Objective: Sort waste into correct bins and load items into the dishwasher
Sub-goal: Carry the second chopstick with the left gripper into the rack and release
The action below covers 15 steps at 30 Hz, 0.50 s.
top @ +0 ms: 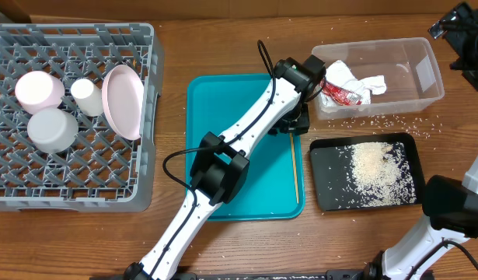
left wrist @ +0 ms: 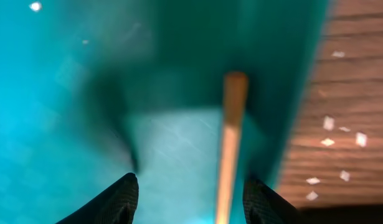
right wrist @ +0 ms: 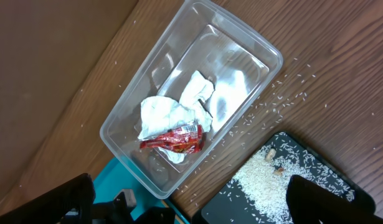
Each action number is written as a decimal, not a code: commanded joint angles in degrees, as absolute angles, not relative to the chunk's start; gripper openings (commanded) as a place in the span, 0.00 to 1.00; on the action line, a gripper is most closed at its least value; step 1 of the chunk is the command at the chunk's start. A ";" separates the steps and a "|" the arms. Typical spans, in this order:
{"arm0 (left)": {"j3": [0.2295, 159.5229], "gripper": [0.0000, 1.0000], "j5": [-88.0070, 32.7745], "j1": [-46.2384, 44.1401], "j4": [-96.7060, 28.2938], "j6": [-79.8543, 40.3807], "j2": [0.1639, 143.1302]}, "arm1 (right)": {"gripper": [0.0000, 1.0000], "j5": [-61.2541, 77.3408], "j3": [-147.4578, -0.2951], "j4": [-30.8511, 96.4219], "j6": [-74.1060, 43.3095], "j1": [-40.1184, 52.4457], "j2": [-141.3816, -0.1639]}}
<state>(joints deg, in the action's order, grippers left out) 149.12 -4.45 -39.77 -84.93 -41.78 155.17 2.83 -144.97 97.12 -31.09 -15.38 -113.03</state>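
A wooden chopstick (top: pixel 294 169) lies along the right side of the teal tray (top: pixel 223 124). My left gripper (top: pixel 298 124) hangs low over the tray's right edge; in the left wrist view its fingers (left wrist: pixel 191 196) are open, and the chopstick (left wrist: pixel 230 143) runs between them, close to the right finger. A clear bin (top: pixel 413 74) at the back right holds crumpled white paper (right wrist: pixel 172 112) and a red wrapper (right wrist: pixel 175 140). A black tray (top: pixel 328 183) holds scattered rice (top: pixel 375 167). My right gripper (right wrist: pixel 191 199) is open and empty, high above the bin.
A grey dish rack (top: pixel 75 190) at the left holds a pink cup (top: pixel 39 89), a grey cup (top: pixel 52 129), a small white cup (top: pixel 87 96) and a pink bowl (top: pixel 123 99). Loose rice grains lie on the wooden table (top: pixel 378 122) between the bin and the black tray.
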 commanded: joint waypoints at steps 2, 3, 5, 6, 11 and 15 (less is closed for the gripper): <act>147.37 0.55 -3.99 -40.16 -83.92 -42.48 156.33 | 1.00 3.14 -145.38 96.99 -31.07 -15.51 -112.95; 147.24 0.52 -4.01 -40.16 -83.90 -42.48 156.33 | 1.00 3.14 -145.38 96.99 -31.07 -15.51 -112.95; 146.34 0.47 -3.99 -40.21 -83.57 -42.48 156.33 | 1.00 3.14 -145.38 96.99 -31.07 -15.51 -112.95; 146.04 0.44 -3.97 -40.21 -83.50 -42.46 156.33 | 1.00 3.14 -145.38 96.99 -31.07 -15.51 -112.95; 143.57 0.15 -4.01 -40.21 -83.15 -42.41 156.33 | 1.00 3.14 -145.38 96.99 -31.07 -15.46 -112.95; 144.51 0.04 -4.43 -39.57 -85.03 -41.34 156.20 | 1.00 3.14 -145.38 96.99 -31.07 -15.46 -112.95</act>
<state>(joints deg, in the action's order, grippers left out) 145.88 -4.14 -39.79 -83.88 -42.04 154.34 2.81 -144.97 97.10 -31.11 -15.38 -113.03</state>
